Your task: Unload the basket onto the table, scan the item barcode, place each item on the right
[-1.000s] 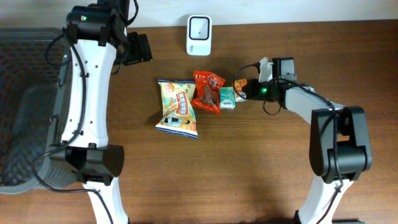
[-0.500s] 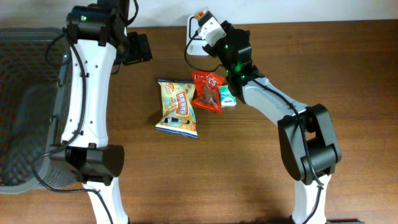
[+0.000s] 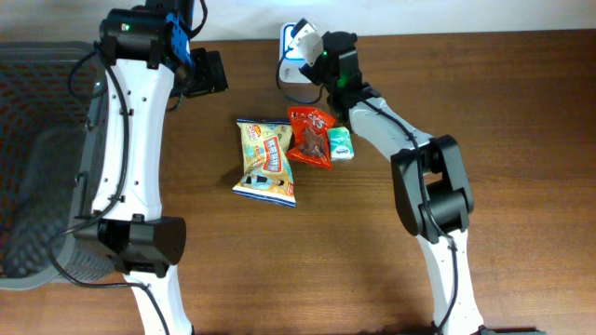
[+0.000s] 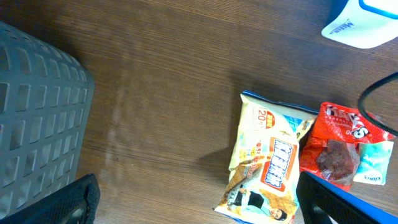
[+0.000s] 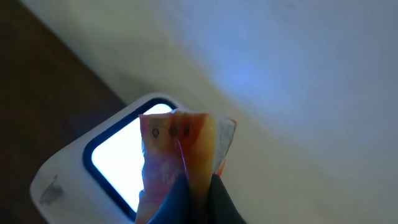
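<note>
Your right gripper point(image 5: 194, 198) is clamped tight on a thin, crinkly orange packet point(image 5: 183, 146), pinched at its lower edge and held over the scanner point(image 5: 65, 171), which is smooth white plastic with rounded corners and a lit window. Left gripper point(image 3: 205, 73) gapes fully, holding nothing, near the grey grid-walled basket point(image 3: 37, 140). On the wood-grain table point(image 3: 372, 242): glossy yellow chip bag point(image 3: 265, 160), red packet point(image 3: 311, 137), small teal pack point(image 3: 340, 142), edges touching

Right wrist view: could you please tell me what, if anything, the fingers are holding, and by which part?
A small orange packet, pinched by its lower edge between the fingers of the right gripper, before the scanner.
</note>
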